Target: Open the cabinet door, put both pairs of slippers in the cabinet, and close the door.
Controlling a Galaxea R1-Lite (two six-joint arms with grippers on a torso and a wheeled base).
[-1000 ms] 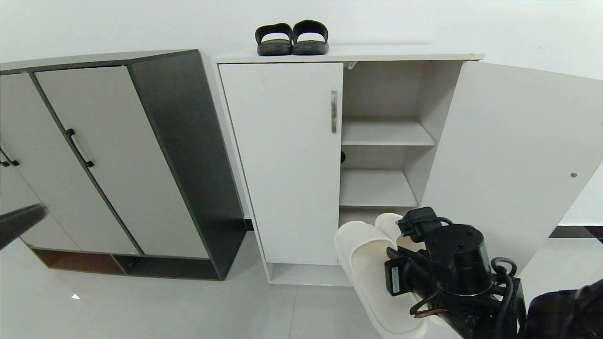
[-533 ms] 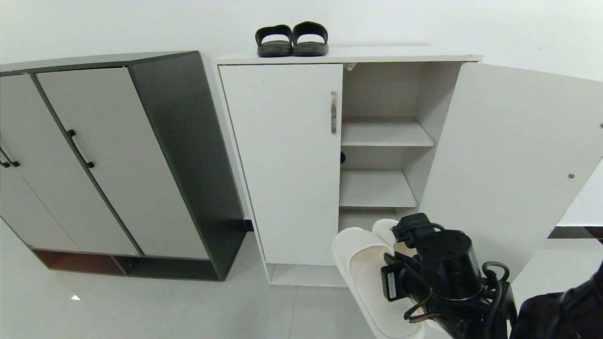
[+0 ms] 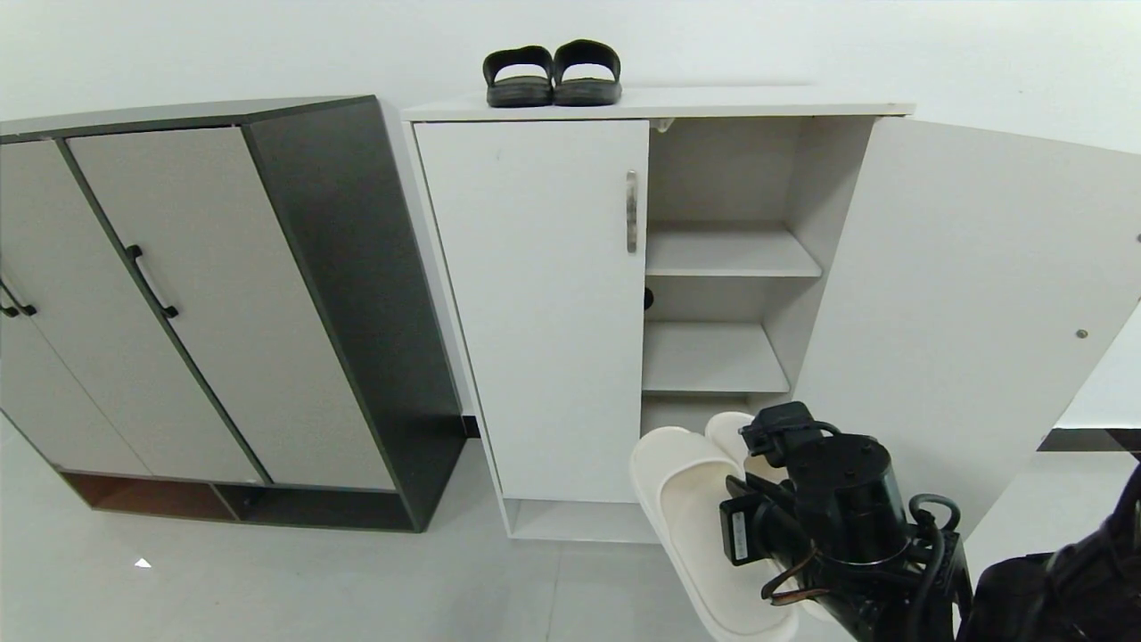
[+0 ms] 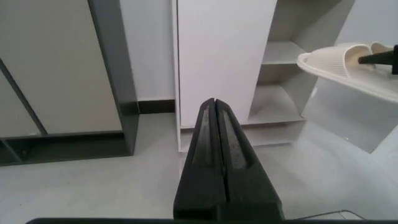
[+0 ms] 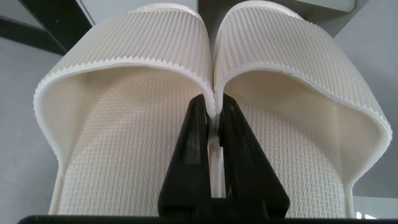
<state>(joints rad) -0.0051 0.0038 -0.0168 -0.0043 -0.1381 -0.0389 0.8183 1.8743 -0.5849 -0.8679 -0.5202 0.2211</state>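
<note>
Jaws of right gripper (image 5: 214,109) stay clamped on the white slippers (image 3: 682,499), barely budging before the open cabinet (image 3: 713,357), so shelving's next.

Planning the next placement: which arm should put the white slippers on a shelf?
Right. The right gripper pinches the white slippers before the open cabinet; the left gripper is shut and empty.
</note>
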